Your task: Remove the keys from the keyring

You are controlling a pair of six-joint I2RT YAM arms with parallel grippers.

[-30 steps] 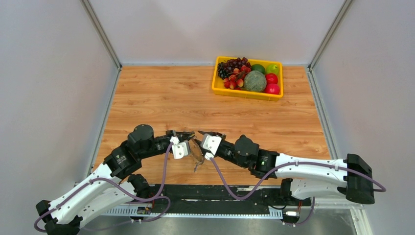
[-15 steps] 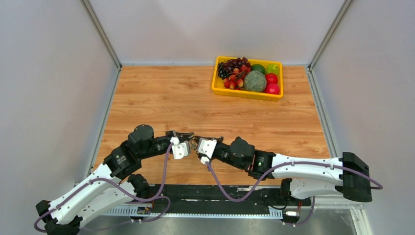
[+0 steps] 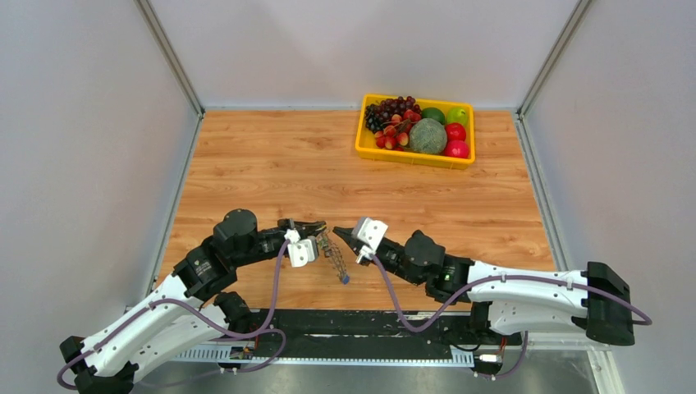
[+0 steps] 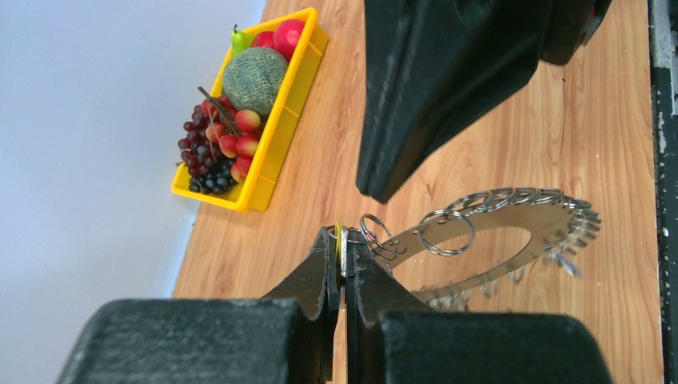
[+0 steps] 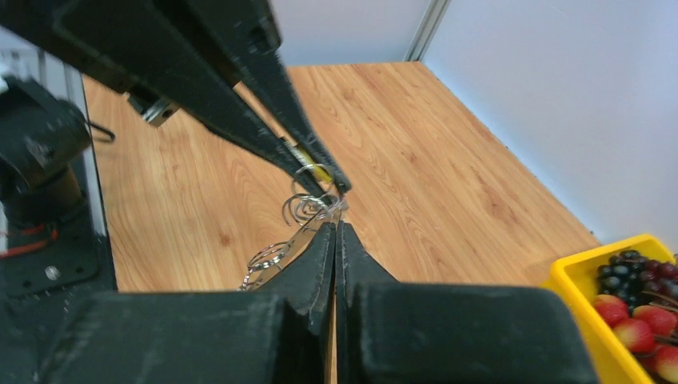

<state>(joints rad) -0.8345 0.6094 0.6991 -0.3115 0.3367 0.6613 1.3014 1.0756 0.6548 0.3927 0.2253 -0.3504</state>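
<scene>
My left gripper [image 3: 318,229] is shut on a yellow-headed key [image 4: 339,240], pinched flat between its jaws [image 4: 342,248]. The grey keyring [image 3: 331,254] hangs from that key above the table, fringed with small wire loops; it shows broadside in the left wrist view [image 4: 564,232] and edge-on in the right wrist view [image 5: 276,254]. A blue key [image 3: 345,279] dangles at its lower end. My right gripper [image 3: 340,232] is shut [image 5: 336,226], its tips just beside the ring's top loops; nothing shows between its jaws. One of its fingers [image 4: 416,104] hangs over the ring.
A yellow basket [image 3: 359,146] of fruit stands at the far right of the wooden table; it also shows in the left wrist view [image 4: 276,152]. Grey walls enclose the table on three sides. The black base rail runs along the near edge.
My right gripper has shut, still close beside the left gripper. The keyring now hangs in the gap from the left gripper, with the blue key showing below.
</scene>
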